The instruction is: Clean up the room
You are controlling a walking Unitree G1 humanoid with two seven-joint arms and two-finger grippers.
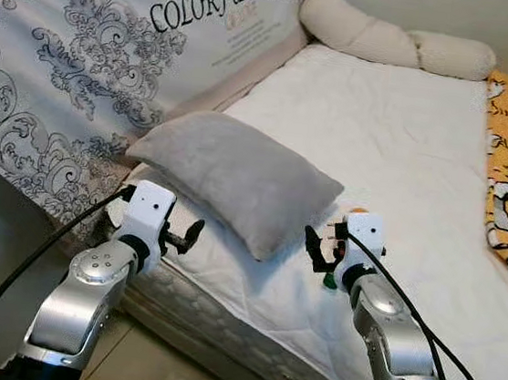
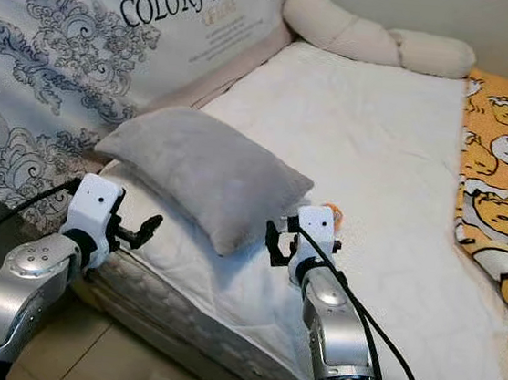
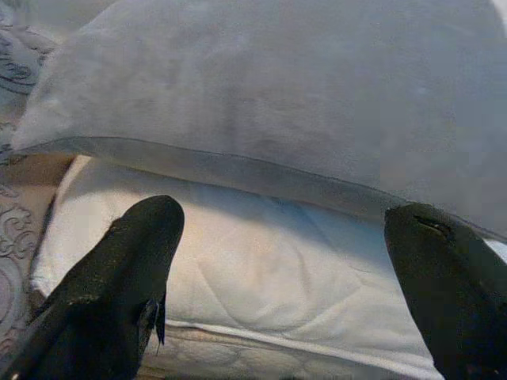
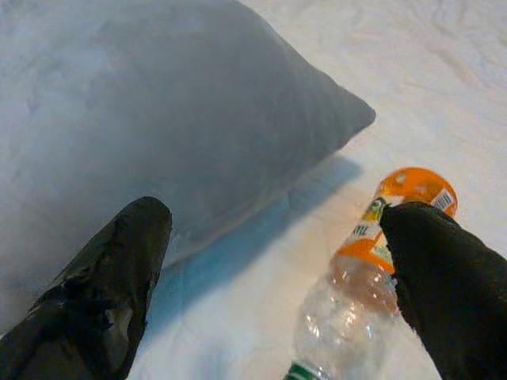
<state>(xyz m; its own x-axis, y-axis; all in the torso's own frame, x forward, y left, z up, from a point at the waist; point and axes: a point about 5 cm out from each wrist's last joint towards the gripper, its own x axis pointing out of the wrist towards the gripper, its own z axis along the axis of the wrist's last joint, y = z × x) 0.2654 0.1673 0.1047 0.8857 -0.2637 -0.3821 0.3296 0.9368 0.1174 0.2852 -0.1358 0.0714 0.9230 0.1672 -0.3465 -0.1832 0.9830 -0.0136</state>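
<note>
Two arms are seen, each built of rounded brushed-silver segments, with a white boxy wrist housing ahead of them. A left gripper [image 1: 189, 235] and a right gripper [image 1: 313, 248] of black fingers are fitted. Black cables are run along both arms.

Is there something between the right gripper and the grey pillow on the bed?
Nothing visible blocks it. The right gripper is open, facing the grey pillow across bare white mattress. A plastic bottle with an orange label lies by one finger, off to the side, not in the path.
</note>
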